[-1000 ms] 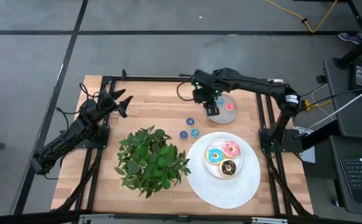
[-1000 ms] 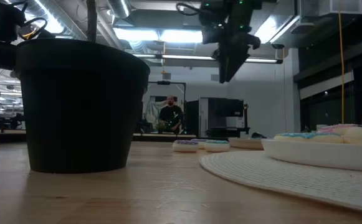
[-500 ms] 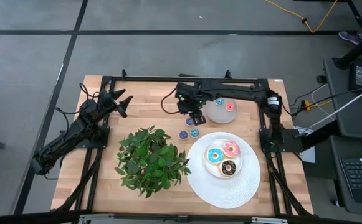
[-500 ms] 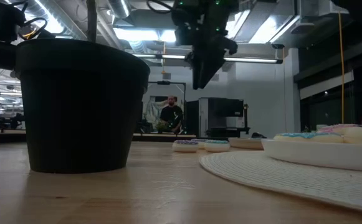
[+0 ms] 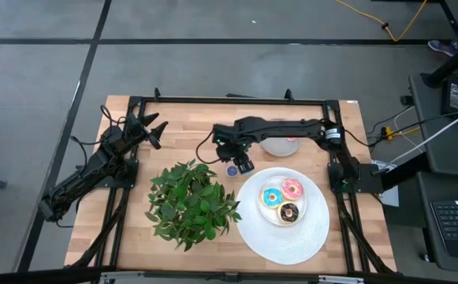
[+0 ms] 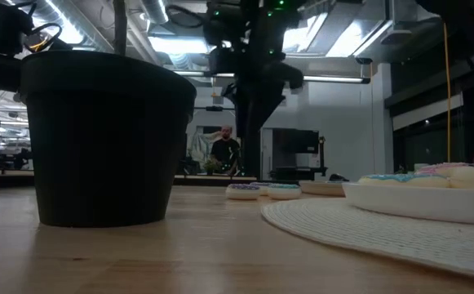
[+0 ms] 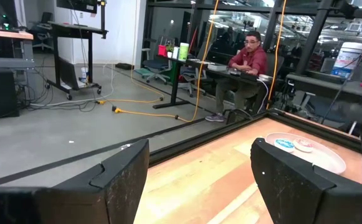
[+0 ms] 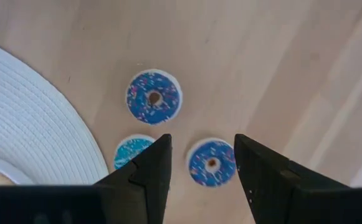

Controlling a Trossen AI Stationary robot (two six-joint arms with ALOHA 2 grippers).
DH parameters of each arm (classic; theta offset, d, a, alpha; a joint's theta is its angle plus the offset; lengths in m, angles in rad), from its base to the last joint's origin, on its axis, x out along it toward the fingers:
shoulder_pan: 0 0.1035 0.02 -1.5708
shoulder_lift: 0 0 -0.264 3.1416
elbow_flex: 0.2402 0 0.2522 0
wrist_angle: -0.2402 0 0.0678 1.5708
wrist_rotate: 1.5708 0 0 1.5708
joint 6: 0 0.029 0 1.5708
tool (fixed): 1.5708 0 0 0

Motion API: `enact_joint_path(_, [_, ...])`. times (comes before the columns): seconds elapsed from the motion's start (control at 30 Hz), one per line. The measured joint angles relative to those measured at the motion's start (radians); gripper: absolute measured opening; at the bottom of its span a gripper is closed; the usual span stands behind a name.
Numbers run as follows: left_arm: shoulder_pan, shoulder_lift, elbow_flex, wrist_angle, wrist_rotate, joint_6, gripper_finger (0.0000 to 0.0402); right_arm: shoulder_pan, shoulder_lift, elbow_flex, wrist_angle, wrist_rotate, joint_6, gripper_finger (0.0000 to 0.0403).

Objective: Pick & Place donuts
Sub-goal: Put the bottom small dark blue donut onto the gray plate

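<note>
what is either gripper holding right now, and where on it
Nothing. The right gripper hangs open above a tiny blue donut; the left gripper is open and empty.

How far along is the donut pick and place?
Partly done: three donuts sit on the small dish on the white plate, and two tiny rings lie in the grey dish. In hand: the open, empty right gripper hovers above three tiny blue rings on the table. Left: those three. The left gripper waits open at its side.

1. Even overhead light; soft shadows on the counter (image 5: 189, 142).
2. Low view: ceiling lamps (image 6: 179, 45) glare, the pot (image 6: 106, 135) backlit and dark.
3. Foreground wood blurred there.
</note>
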Motion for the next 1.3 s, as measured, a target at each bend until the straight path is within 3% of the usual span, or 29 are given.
enact_joint_path(1.03, [0.000,0.000,0.000,0.000,0.000,0.000,0.0270,0.034,0.188,-0.001,0.079,-0.026,0.003,0.0174])
enact_joint_path(1.17, [0.000,0.000,0.000,0.000,0.000,0.000,0.0270,0.034,0.188,-0.001,0.078,-0.027,0.003,0.0155])
enact_joint_path(1.3, [0.000,0.000,0.000,0.000,0.000,0.000,0.0270,0.034,0.188,-0.001,0.073,-0.027,0.003,0.0110])
